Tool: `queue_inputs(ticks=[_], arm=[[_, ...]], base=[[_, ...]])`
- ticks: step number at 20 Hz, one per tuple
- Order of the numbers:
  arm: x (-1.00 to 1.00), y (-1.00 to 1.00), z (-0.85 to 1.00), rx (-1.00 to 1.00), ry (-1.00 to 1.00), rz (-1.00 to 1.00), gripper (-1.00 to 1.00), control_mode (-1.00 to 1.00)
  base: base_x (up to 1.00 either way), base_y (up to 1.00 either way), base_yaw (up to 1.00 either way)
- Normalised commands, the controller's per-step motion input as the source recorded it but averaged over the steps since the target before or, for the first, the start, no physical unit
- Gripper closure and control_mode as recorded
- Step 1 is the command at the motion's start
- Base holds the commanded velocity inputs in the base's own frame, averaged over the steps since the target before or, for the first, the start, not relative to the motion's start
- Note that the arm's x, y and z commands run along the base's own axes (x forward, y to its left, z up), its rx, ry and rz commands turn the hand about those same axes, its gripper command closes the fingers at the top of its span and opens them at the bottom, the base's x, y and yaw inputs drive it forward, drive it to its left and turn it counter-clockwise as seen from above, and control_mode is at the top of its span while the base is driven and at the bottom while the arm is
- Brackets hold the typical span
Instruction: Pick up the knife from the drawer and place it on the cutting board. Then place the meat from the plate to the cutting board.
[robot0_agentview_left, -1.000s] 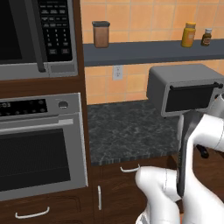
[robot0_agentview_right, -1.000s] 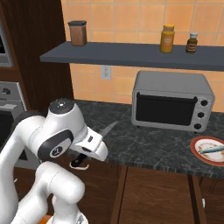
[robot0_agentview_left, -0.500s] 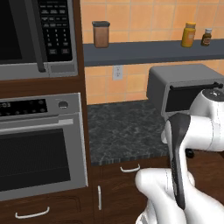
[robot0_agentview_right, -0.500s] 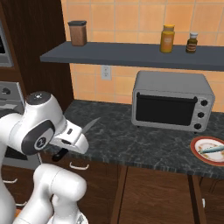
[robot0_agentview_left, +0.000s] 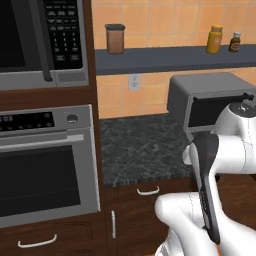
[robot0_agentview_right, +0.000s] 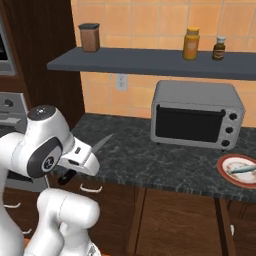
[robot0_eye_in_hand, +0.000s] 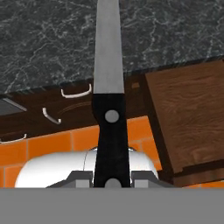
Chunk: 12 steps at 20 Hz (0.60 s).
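Observation:
My gripper (robot0_eye_in_hand: 112, 177) is shut on the black handle of the knife (robot0_eye_in_hand: 108, 78), whose silvery blade points out over the dark counter. From the right base, the knife (robot0_agentview_right: 100, 144) sticks out of the hand at the counter's front edge, left of the toaster oven. Beside the blade is the pulled-out brown wooden drawer (robot0_eye_in_hand: 188, 113), which juts from the cabinets (robot0_agentview_right: 175, 220). At the counter's far right sits the red-rimmed plate (robot0_agentview_right: 226, 172) with the slim pale meat (robot0_agentview_right: 242, 170) lying on it. The cutting board is out of view.
A grey toaster oven (robot0_agentview_right: 195, 117) stands at the back of the counter (robot0_agentview_right: 140, 155). A shelf (robot0_agentview_right: 150, 60) above it carries jars. A wall oven (robot0_agentview_left: 45, 170) and a microwave (robot0_agentview_left: 40, 40) fill the left. Cabinet fronts with silver handles (robot0_eye_in_hand: 76, 92) run below the counter.
The arm has swung left along the counter front with the knife still gripped. The plate, meat and toaster oven have stayed where they were.

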Motion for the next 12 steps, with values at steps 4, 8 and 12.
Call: queue_inputs(ticks=[4,8,12], arm=[[0.0,0.0,0.0,0.0,0.0,0.0,1.0,1.0],[0.0,0.0,0.0,0.0,0.0,0.0,1.0,1.0],[0.0,0.0,0.0,0.0,0.0,0.0,1.0,1.0]], base=[[-1.0,0.01,-0.03],[-0.83,0.11,-0.11],[-0.1,-0.3,-0.12]])
